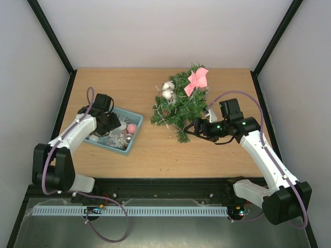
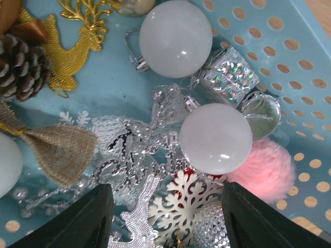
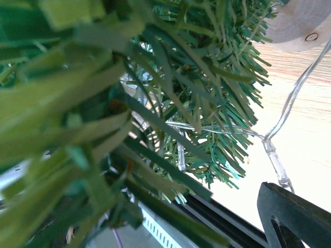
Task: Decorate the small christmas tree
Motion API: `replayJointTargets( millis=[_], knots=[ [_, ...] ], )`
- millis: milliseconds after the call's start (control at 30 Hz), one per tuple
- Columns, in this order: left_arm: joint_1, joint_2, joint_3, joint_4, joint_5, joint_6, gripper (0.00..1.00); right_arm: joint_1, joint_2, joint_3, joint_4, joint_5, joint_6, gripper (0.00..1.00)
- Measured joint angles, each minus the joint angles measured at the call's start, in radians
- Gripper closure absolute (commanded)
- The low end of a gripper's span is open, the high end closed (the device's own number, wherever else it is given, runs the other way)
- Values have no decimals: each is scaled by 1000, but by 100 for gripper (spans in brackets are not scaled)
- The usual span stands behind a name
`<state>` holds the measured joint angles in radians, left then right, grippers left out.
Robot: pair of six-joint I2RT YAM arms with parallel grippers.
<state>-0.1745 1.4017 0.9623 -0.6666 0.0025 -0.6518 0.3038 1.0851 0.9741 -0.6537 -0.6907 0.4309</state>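
- On the bench (image 1: 155,155), right of centre toward the far edge, sits the tree (image 1: 176,106). It has a pink bow (image 1: 198,78) on its far-right side and white balls (image 1: 168,89) on its left.
- Teal basket (image 1: 133,139) sits on the left, well apart from the tree, full of ornaments.
- Right jaws are spread wide at the tree's near-right branches, gripping nothing that shows.
- Left jaws are low inside the basket, parted and released, with a white snowflake (image 2: 186,199) between them and a white ball (image 2: 215,138) just beyond.
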Motion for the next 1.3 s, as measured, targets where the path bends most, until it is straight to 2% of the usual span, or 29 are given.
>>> replayJointTargets(
  millis=[100,300,433,667,1100,1300],
  knots=[
    [1,18,-1,31,26,2,43,5,1,0,1,0,-2,2],
    [-19,69,2,74,50,-5,22,15,2,0,1,0,-4,1],
    [-40,128,3,93,50,-11,20,16,1,0,1,0,-5,2],
    [-52,190,29,108,35,-11,21,16,-6,0,1,4,-9,1],
    [-66,240,71,135,-1,-6,31,16,-12,-2,1,11,-21,2],
    [-79,259,71,136,-11,-6,31,17,-19,-20,1,12,-22,1]
  ],
)
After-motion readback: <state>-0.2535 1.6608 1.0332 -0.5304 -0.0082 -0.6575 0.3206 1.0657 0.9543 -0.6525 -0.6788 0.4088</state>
